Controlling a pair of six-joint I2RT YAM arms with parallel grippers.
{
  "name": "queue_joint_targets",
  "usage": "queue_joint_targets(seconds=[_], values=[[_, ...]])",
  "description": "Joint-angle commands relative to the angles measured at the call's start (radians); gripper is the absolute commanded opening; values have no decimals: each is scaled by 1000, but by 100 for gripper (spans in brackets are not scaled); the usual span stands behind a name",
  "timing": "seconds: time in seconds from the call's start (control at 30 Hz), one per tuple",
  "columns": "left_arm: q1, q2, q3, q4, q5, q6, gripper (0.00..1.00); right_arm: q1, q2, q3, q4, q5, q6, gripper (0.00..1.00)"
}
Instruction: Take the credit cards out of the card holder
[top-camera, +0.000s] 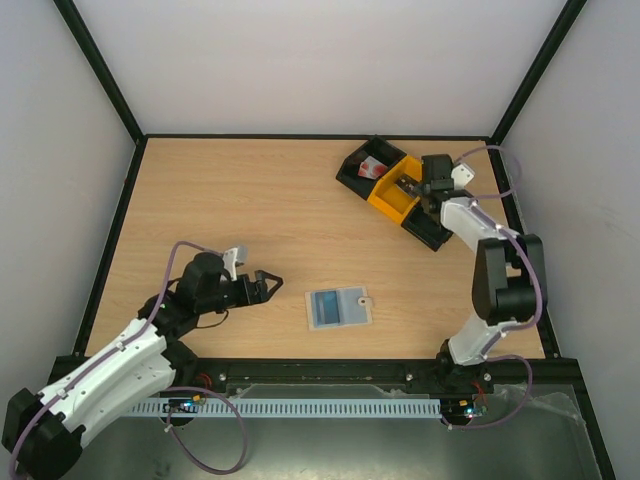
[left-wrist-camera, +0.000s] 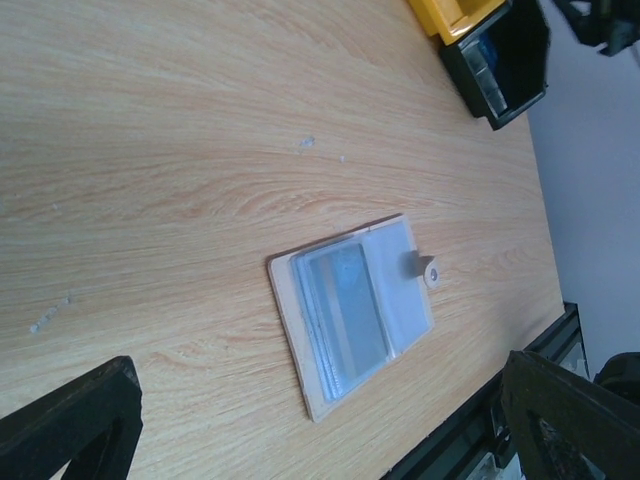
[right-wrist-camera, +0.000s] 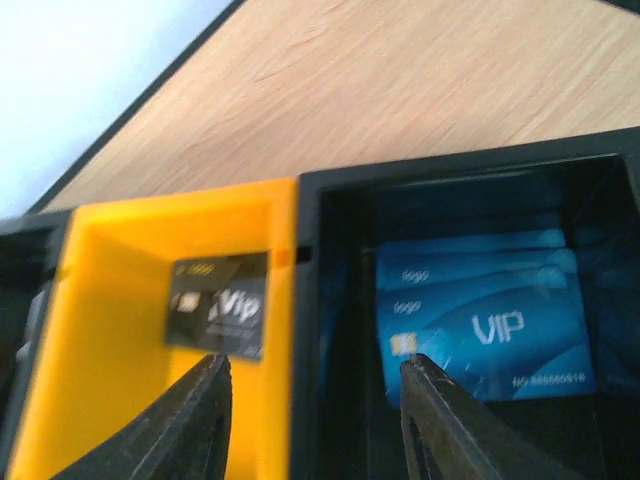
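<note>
Closest to the lens in the left wrist view: two dark fingers (left-wrist-camera: 70, 425) of the left hand (top-camera: 271, 288), spread wide, gripping nothing. Held low over the bench (top-camera: 230, 200), apparently in wait, aimed at the card holder (top-camera: 338, 308) just ahead of its fingertips and apart from them. Lying flat and open, two pockets side by side, tab on the edge farthest from that hand. Seen clearly from the wrist only: one credit card (left-wrist-camera: 345, 305), pale blue through the plastic, inside the pocket nearer the hand, with the other pocket looking empty. From above, merely a darker half and a lighter half. Judged so: at least one card left to draw out.

Farther right, well apart from the holder, toward the bench's far right corner: right hand (top-camera: 425, 192), hanging over a row of bins. Fingers partly apart, nothing between them, straddling the wall between a yellow bin (right-wrist-camera: 100, 300) and a black bin (right-wrist-camera: 450, 180). Just beyond the right fingertip: credit cards (right-wrist-camera: 480, 320), bright blue, marked VIP, stacked loosely in the black bin, likely the place meant for cards taken out. Beyond the left fingertip, in the yellow bin: a dark VIP card (right-wrist-camera: 217, 305). Both hard to make out from above, shown plainly only by the right wrist camera. Conversely, no sign of the holder in that view.
</note>
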Motion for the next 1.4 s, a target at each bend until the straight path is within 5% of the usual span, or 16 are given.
queue_joint_targets(seconds=[0.0, 0.13, 0.6, 1.0, 1.37], values=[[4, 36, -26, 55, 35, -26, 98, -3, -121, -79, -51, -222, -101, 46], [5, 67, -37, 110, 50, -42, 97, 46, -223, -208, -13, -373, -119, 47], [-24, 139, -154, 398, 103, -177, 97, 398, -539, -499, -40, -539, -93, 44], [-122, 227, -191, 549, 28, -263, 95, 738, -581, -645, 51, -437, 100, 40], [-174, 293, -207, 613, 3, -317, 91, 802, -486, -647, 80, -422, 110, 35]])
